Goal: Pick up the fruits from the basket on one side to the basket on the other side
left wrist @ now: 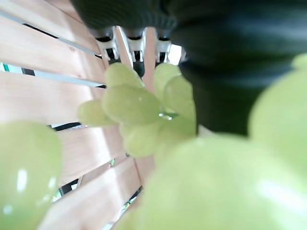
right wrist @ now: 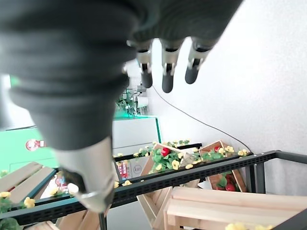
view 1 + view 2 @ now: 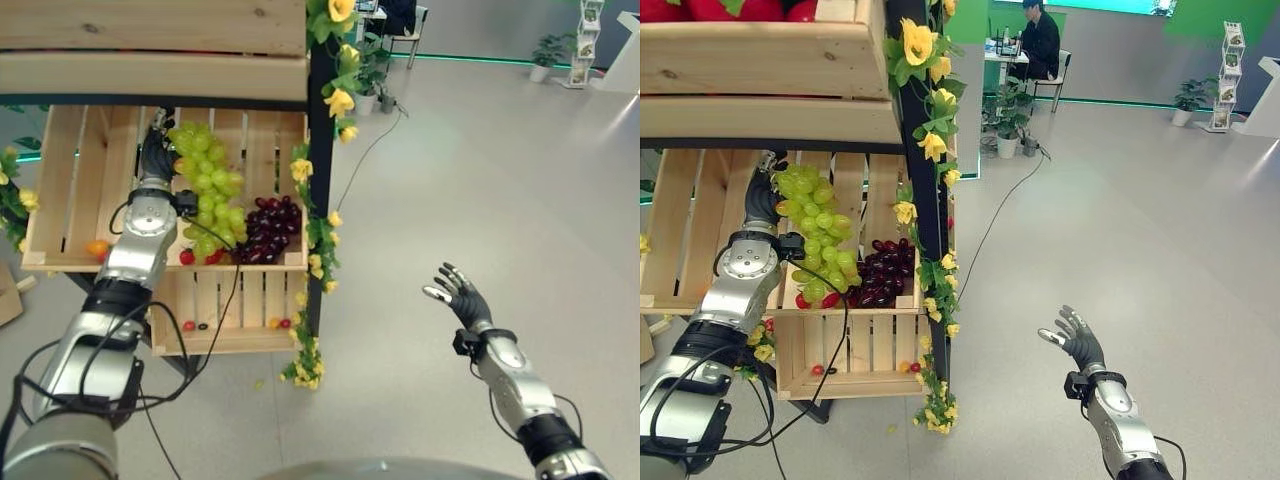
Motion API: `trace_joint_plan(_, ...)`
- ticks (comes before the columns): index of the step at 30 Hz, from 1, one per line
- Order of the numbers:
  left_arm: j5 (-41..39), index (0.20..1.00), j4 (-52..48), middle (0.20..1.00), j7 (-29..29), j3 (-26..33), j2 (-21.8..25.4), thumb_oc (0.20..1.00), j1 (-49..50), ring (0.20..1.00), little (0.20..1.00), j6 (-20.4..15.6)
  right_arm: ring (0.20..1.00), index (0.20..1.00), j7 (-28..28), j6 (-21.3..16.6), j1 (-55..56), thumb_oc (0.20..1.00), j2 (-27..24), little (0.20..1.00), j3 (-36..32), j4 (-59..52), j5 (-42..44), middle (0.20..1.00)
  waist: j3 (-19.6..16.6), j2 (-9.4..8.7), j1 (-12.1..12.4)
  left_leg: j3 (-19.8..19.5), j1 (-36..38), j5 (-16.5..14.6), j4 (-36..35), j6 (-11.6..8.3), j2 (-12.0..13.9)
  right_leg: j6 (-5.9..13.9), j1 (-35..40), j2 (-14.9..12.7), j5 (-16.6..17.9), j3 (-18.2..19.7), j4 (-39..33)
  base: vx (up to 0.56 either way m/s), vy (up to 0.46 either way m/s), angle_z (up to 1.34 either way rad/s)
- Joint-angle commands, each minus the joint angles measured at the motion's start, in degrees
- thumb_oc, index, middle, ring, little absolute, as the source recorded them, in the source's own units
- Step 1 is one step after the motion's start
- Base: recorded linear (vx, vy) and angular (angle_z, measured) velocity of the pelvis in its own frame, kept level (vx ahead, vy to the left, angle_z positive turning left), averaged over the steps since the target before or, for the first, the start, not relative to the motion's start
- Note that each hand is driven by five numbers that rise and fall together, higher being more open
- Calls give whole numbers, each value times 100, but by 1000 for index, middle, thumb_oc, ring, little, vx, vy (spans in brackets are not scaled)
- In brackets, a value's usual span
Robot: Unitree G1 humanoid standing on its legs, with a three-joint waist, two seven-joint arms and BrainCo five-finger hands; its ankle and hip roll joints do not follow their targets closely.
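The left hand (image 3: 762, 200) reaches into the slatted wooden crate (image 3: 690, 215) against the hanging bunch of green grapes (image 3: 815, 235); whether its fingers grip them I cannot tell; the right hand (image 3: 1075, 340) hangs open, empty; a loose hold could shed grapes.

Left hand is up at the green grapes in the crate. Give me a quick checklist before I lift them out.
1. Left hand at the green grapes: ok, it sits against the top of the bunch inside the wooden crate.
2. Fingers closed round the bunch: cannot tell, the grapes hide them in the head views and crowd the left wrist view.
3. Bunch free of the dark grapes: cannot tell, the two bunches lie touching.
4. Room overhead to lift: not ok, the upper shelf board sits close above the hand.
5. Right hand out of the way: ok, open over the bare floor, apart from the rack.
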Motion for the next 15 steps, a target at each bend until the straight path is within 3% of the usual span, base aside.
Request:
trace_joint_plan(1, 405, 1000, 363, 1000, -38, -52, 440, 1000, -796, 1000, 1000, -191, 1000, 1000, 75, -338, -411, 1000, -113, 1000, 88, -111, -64, 1000, -101, 2, 63, -75, 97, -361, 34, 85, -153, 346, -263, -203, 18, 18, 459, 0, 0, 0)
trace_joint_plan(11, 1356, 1000, 600, 1000, 139, -34, 806, 1000, -761, 1000, 1000, 5, 1000, 1000, 153, -390, -304, 1000, -147, 1000, 37, -194, -109, 1000, -92, 7, 92, -96, 70, -356, 52, 100, -184, 359, -264, -221, 42, 12, 435, 0, 0, 0)
trace_joint_plan(15, 1767, 1000, 1134, 1000, 324, 142, 1103, 1000, -709, 1000, 1000, 217, 1000, 1000, 167, -420, -220, 1000, -221, 1000, 14, -264, -160, 1000, -84, 7, 122, -119, 51, -355, 54, 105, -191, 360, -261, -224, 36, 5, 445, 0, 0, 0)
